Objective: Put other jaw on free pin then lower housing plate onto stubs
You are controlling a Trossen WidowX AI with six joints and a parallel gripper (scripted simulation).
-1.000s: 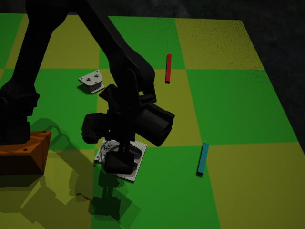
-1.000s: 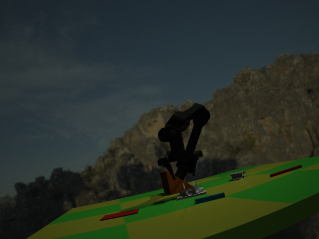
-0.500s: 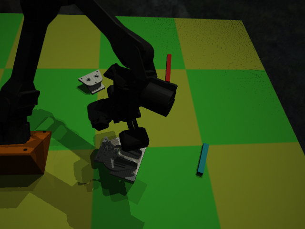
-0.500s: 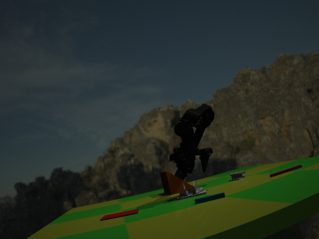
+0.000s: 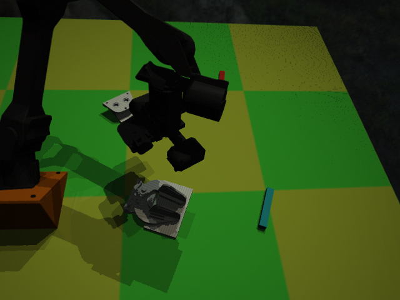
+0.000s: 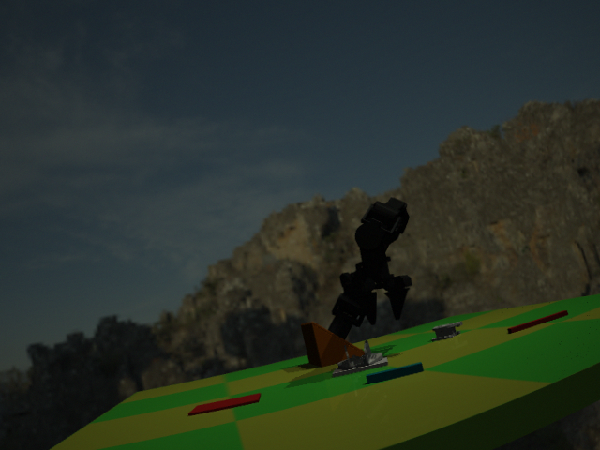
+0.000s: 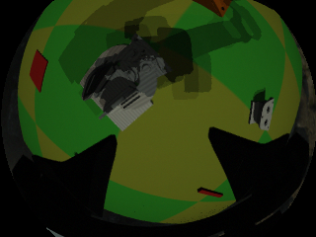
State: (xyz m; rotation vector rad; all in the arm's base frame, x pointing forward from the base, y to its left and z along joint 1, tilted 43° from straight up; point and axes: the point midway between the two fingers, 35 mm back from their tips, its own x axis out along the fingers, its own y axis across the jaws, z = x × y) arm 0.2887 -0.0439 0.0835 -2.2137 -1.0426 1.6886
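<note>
A: Any brand, label or writing legible?
B: None I can read on the arm or parts.
A: State of the fingers (image 5: pixel 164 148) (image 6: pixel 386 321)?
B: Spread wide, nothing between them, raised above the bench (image 5: pixel 316 135) (image 6: pixel 300 416) (image 7: pixel 163 158).
A: Jaw assembly?
B: On its square base (image 5: pixel 184 206) (image 6: pixel 361 370) (image 7: pixel 123 118), both jaws there; gear mesh cannot be made out.
A: Housing plate (image 5: pixel 119 102) (image 6: pixel 446 330) (image 7: pixel 267 115)?
B: Apart from the base, on the bench.

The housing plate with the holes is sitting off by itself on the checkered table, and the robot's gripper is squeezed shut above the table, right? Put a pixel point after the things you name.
Not quite: the gripper (image 5: pixel 161 155) (image 6: pixel 386 321) (image 7: pixel 164 136) is wide open, as the wrist view shows. The housing plate (image 5: pixel 119 102) (image 6: pixel 445 331) (image 7: pixel 267 115) does sit apart on the checkered table (image 5: pixel 290 139) (image 6: pixel 489 387) (image 7: pixel 163 158).
</note>
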